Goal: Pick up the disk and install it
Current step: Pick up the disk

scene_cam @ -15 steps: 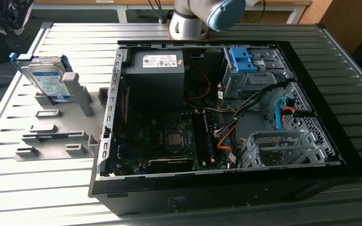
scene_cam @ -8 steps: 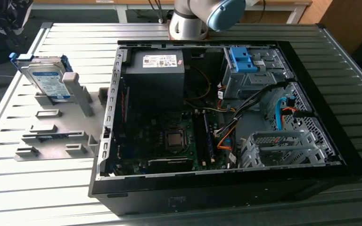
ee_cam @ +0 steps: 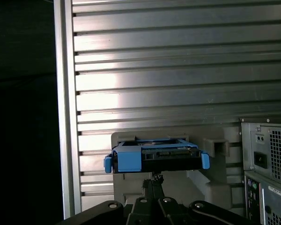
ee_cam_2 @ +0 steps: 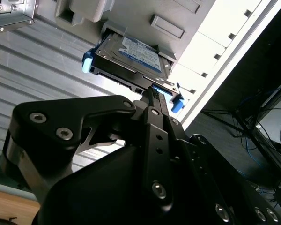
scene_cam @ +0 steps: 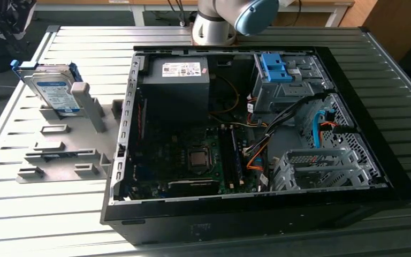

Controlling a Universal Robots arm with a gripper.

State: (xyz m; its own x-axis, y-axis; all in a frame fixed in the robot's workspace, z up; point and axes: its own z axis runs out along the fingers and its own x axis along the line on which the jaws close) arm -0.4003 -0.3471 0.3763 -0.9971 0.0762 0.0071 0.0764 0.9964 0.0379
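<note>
I have the hand (ee_cam_2: 152,96) lined up on the disk (ee_cam_2: 131,55), and in both wrist views its tip points straight at the drive's near end. The fingers look pressed together with nothing between them, so I read the hand as clenched and empty.

In the exterior view the disk stands on edge in a grey stand (scene_cam: 91,107) on the slatted tabletop (scene_cam: 41,214), off to the exterior view's left of the open case (scene_cam: 263,225). It leans a little, with its labelled face turned toward the exterior camera. It isn't installed yet.

What matters to me is how the disk lies to the hand. In the first wrist view I see it end-on: the short connector end faces the hand, and the blue frame (ee_cam: 129,159) sticks out on either side, crossing the hand's line. So I judge that the disk's long axis runs away from the hand, roughly along the way the hand points, down toward the tabletop.

The tip is near that end. There seems to be a small gap in the first wrist view, but I can't tell for sure that they're apart.
</note>
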